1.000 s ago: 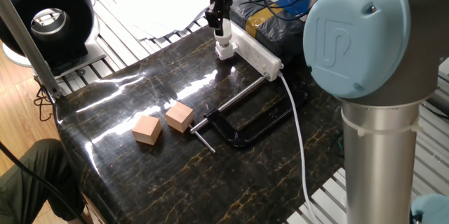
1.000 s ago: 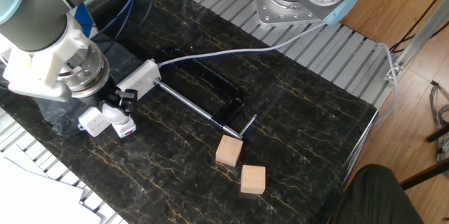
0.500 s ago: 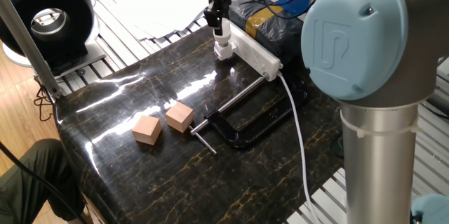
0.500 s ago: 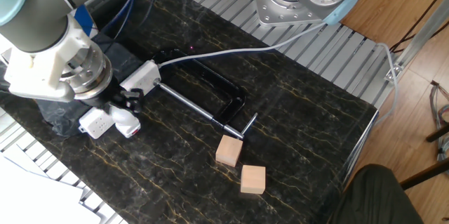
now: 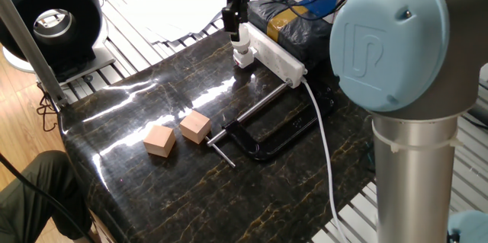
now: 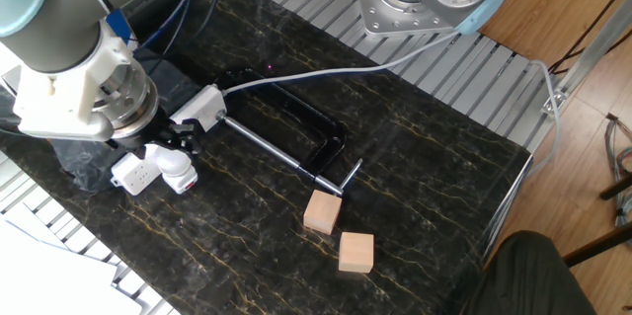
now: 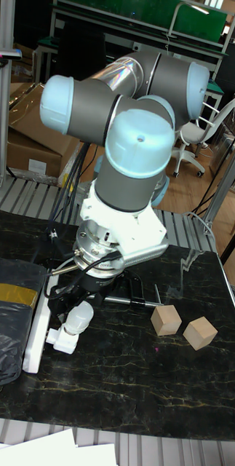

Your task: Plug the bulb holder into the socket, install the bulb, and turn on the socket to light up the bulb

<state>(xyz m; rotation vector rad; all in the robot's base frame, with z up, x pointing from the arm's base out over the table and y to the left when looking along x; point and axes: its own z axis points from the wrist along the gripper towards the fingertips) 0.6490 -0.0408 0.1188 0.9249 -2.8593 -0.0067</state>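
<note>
At the left end of the socket point(image 6: 173, 127), the end effector point(image 6: 176, 144) holds its black fingers open at the bulb point(image 6: 175, 162), which sits in the bulb holder point(image 6: 139, 174) plugged into that end. Further right on the dark marble desk point(image 6: 425, 167) lie a black C-clamp point(image 6: 301, 142) and two wooden cubes point(image 6: 339, 231).
</note>
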